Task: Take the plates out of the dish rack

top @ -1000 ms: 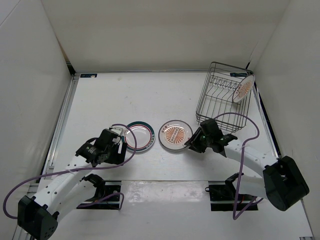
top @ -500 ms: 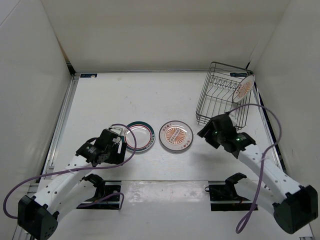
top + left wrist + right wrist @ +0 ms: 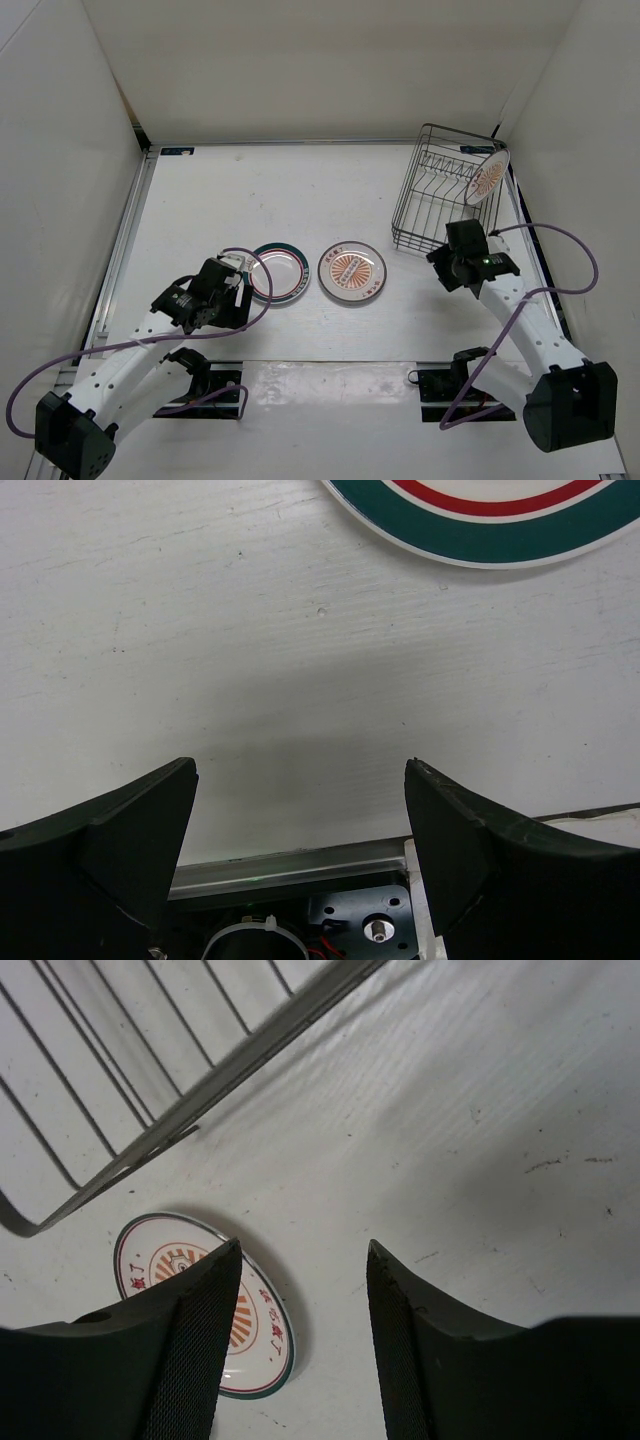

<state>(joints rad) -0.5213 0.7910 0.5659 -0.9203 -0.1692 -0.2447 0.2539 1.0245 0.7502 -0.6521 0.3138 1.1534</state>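
White walls (image 3: 320, 60) box in a scuffed white worktop (image 3: 300, 190). The rack (image 3: 440, 200) holds one upright sunburst plate (image 3: 488, 178). Left of the rack, a second sunburst plate (image 3: 351, 270) and the ringed plate (image 3: 278, 272) lie flat. The right gripper (image 3: 300, 1290), just before the rack, and the left gripper (image 3: 300, 800) gape empty.
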